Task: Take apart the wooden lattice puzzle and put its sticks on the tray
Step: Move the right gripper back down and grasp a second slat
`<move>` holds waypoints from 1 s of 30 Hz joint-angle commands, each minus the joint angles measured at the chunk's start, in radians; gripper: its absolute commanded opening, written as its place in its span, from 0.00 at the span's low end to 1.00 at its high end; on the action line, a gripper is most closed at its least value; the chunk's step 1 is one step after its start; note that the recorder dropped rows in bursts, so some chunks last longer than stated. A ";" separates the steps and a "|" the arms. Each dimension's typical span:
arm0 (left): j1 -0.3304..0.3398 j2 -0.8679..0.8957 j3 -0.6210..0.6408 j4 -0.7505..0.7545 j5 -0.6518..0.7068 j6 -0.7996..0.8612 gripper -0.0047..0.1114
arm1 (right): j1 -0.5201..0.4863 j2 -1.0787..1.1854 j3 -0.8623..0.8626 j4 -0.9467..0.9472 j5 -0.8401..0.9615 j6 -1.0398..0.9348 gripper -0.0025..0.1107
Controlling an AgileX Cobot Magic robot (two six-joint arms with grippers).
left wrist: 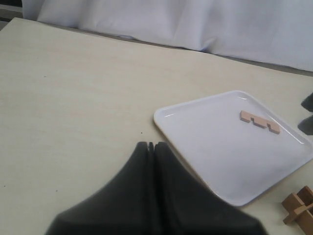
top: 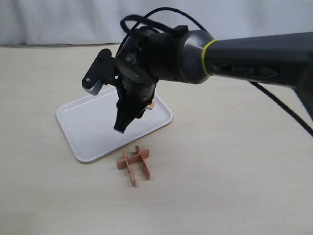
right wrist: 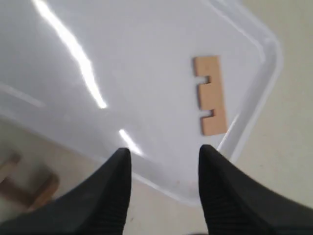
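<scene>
The wooden lattice puzzle [top: 134,163] rests on the table just in front of the tray [top: 93,129], with three sticks still crossed; its edge shows in the left wrist view [left wrist: 301,208] and blurred in the right wrist view [right wrist: 24,188]. One loose notched stick [right wrist: 210,95] lies flat in the tray near its rim [right wrist: 259,105], also seen as the stick [left wrist: 259,121] from the left wrist. My right gripper [top: 122,125] hangs open and empty above the tray's front edge [right wrist: 164,152]. My left gripper [left wrist: 152,145] is shut on nothing, over bare table beside the tray [left wrist: 220,147].
A white cloth backdrop [top: 58,19] runs along the far side of the table. A black cable [top: 279,105] trails from the right arm across the right part of the table.
</scene>
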 commanded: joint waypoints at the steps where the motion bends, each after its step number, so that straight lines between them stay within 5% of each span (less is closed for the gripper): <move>1: -0.008 0.003 0.003 -0.003 -0.010 -0.002 0.04 | -0.033 -0.030 -0.001 0.252 0.178 -0.394 0.40; 15: -0.008 0.003 0.003 -0.006 -0.007 -0.002 0.04 | -0.046 -0.030 0.006 0.366 0.358 -0.547 0.40; 30: -0.008 0.003 0.003 -0.006 -0.007 -0.002 0.04 | -0.045 -0.028 0.183 0.216 0.117 -0.717 0.40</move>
